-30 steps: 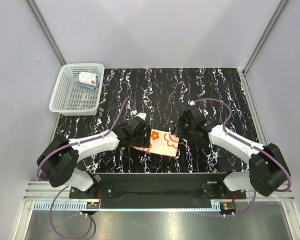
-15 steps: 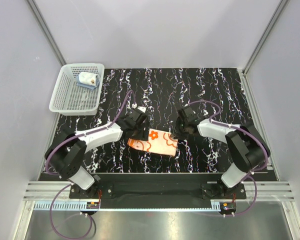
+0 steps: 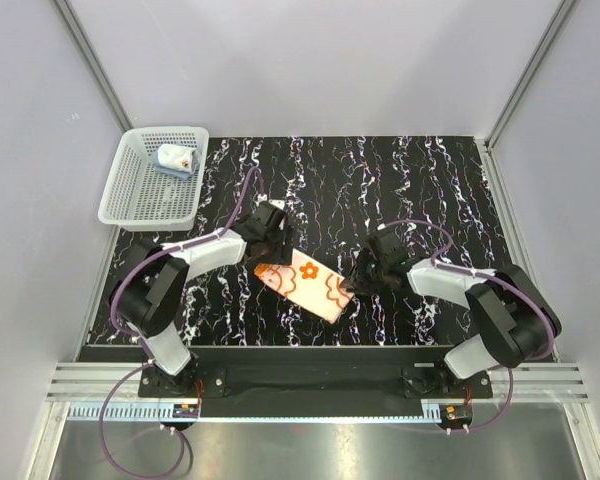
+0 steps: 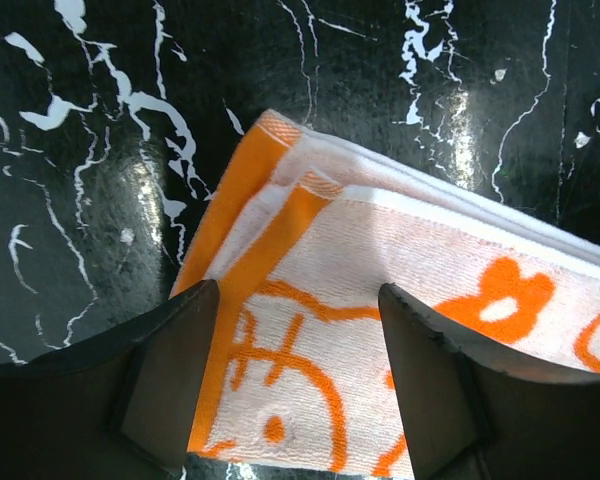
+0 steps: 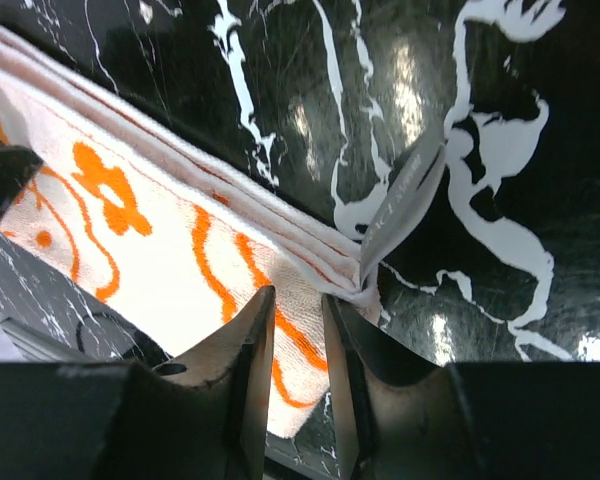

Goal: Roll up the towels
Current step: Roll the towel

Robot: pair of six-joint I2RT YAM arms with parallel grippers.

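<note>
Black table (image 3: 420, 190) with white marble veins, glossy; light glare shows in both wrist views. Plain grey walls (image 3: 330, 60) on three sides, and metal posts (image 3: 90, 60) run up the back corners. Arm bases sit on a dark rail (image 3: 320, 385) at the bottom of the frame.

White basket (image 3: 130, 210) stands upper left, at the table's edge. The blue towel (image 3: 175, 160) lies inside it near the top right corner, a compact bundle.

The orange towel (image 3: 305, 283) lies at centre frame, folded into a layered strip that runs diagonally from upper left to lower right, flower print up. It is flat on the table, not rolled.

The left gripper (image 3: 270, 250) is at the strip's upper-left end. Its fingers (image 4: 170, 370) are spread wide and straddle the towel's corner (image 4: 310, 300), one to each side, gripping nothing.

The right gripper (image 3: 363, 278) is at the lower-right end. Its fingers (image 5: 245, 345) are close together, slightly open over the towel's end, gripping nothing. A grey tag (image 5: 400, 200) sticks up from that corner.

Towels are well apart.
</note>
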